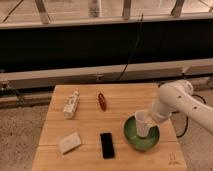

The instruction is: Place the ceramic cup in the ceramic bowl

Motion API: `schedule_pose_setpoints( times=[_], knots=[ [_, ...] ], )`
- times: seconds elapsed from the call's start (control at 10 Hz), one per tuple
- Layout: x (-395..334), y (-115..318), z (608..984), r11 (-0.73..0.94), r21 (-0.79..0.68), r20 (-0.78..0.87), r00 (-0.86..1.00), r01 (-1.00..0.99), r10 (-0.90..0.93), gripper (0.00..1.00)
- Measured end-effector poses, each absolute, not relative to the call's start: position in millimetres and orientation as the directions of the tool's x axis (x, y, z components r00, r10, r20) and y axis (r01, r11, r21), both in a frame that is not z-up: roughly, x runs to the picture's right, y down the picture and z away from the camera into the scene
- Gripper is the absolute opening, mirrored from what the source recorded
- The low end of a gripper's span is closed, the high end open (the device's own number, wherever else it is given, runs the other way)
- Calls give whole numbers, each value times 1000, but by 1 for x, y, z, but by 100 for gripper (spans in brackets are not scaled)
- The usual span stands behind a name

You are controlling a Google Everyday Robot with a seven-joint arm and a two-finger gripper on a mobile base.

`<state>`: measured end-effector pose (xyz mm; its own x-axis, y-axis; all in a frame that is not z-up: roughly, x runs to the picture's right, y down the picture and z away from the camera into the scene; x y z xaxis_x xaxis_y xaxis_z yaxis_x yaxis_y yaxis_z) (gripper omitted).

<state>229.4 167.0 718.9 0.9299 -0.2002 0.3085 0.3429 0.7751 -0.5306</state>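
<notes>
Smooth white arm (181,102), end effector (150,119) (over bowl (127,133))

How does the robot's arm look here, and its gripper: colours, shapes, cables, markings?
The arm is white and smooth, built of thick rounded segments with a bulging joint. Small dark dots but no cables show on it. The gripper, above the green ceramic bowl with the white ceramic cup in it, is a pale end piece; its details cannot be told.

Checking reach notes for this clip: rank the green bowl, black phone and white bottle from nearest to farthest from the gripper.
1. Green bowl, right at the gripper, table's right side.
2. Black phone, front centre.
3. White bottle, back left.
</notes>
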Motion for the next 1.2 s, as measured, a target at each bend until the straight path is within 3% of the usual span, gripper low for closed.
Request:
schedule_pose_setpoints(
  times=[0.3, 1.2],
  knots=[
    [228, 171, 712, 761, -557, 299, 935, 332, -189, 80],
    [223, 143, 685, 771, -540, 287, 935, 338, -209, 80]
  ],
)
